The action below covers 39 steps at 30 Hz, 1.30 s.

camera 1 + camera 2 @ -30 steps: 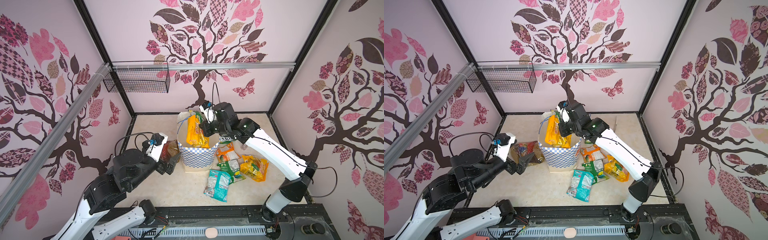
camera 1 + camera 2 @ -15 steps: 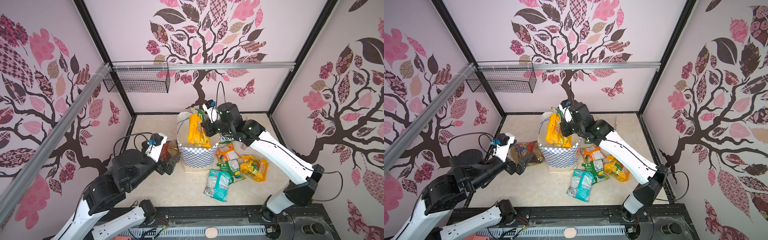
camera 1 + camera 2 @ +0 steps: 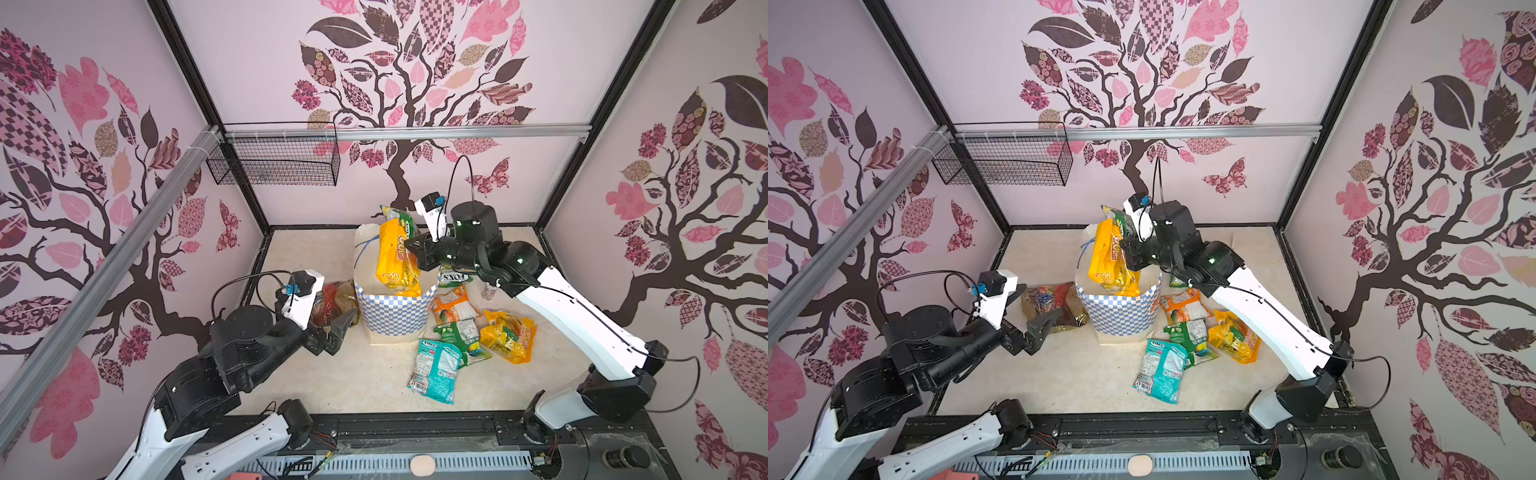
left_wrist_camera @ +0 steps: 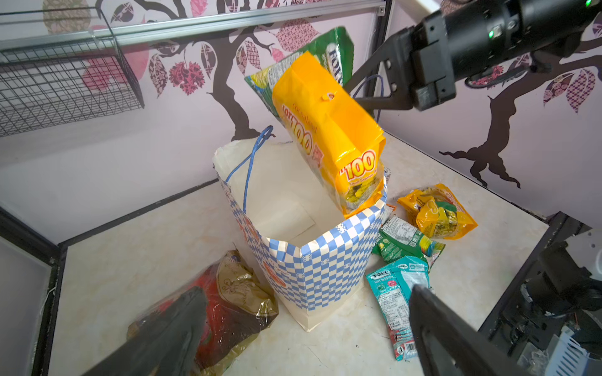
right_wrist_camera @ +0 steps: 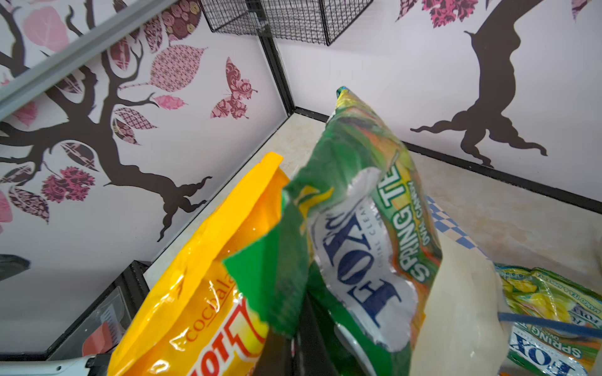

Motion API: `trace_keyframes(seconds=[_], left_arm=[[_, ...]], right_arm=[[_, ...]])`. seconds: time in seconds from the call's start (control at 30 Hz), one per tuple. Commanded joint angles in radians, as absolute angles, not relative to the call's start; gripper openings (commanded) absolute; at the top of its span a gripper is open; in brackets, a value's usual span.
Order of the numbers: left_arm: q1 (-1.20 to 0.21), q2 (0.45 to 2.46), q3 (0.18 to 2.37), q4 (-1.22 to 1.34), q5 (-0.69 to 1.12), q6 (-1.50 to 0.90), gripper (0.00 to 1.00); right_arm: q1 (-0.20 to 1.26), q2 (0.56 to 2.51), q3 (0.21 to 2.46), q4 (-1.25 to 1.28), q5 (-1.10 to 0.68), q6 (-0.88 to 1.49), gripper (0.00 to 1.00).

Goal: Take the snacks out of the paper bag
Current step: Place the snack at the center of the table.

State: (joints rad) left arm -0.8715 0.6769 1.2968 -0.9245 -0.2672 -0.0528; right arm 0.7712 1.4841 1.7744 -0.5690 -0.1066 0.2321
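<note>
One paper bag (image 3: pixel 392 318), eight snacks! Left of the bag, the left gripper (image 4: pixel 306 293) hovers with jaws wide apart and empty, one dark brown-red packet (image 3: pixel 338 297) lying just beside the bag. Over the bag's mouth, the right gripper (image 4: pixel 358 89) is clamped on two at once: a yellow-orange packet (image 3: pixel 395 262) and a green Spring Tea packet (image 3: pixel 401 218). Right of the bag, five lie on the table (image 3: pixel 365 382): FOX'S packet (image 3: pixel 453 277), orange packet (image 3: pixel 455 305), green packet (image 3: pixel 459 336), teal packet (image 3: pixel 434 368), yellow packet (image 3: pixel 509 334).
</note>
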Motion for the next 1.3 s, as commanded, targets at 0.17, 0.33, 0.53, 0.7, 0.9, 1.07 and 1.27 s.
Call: trace_keyframes(seconds=[0.17,0.33,0.53,0.7,0.9,1.07,1.27], left_arm=[[-0.874,0.690,1.408,-1.078,-0.265,-0.153,0.99],[-0.874,0.683,1.447,-1.164,-0.278,-0.224,0.99],[-0.875,0.700,1.502,-1.324,-0.333,-0.311,0.99],[-0.875,0.735,1.581,-1.487,-0.365,-0.386,0.99],[-0.875,0.715,1.639,-1.596,-0.393,-0.462,0.98],[-0.875,0.712,1.649,-1.663,-0.404,-0.487,0.98],[-0.875,0.712,1.631,-1.697,-0.442,-0.509,0.98]], right_arm=[[0.781,1.362,1.856,-0.397,-0.260,0.302,0.00],[0.791,1.336,1.855,-0.388,-0.335,0.355,0.00],[0.900,1.326,1.868,-0.427,-0.312,0.333,0.00],[1.039,1.355,1.886,-0.487,-0.236,0.272,0.00],[1.157,1.416,1.861,-0.543,-0.177,0.217,0.00],[1.210,1.508,1.863,-0.622,-0.145,0.179,0.00],[1.234,1.600,1.821,-0.637,-0.099,0.139,0.00]])
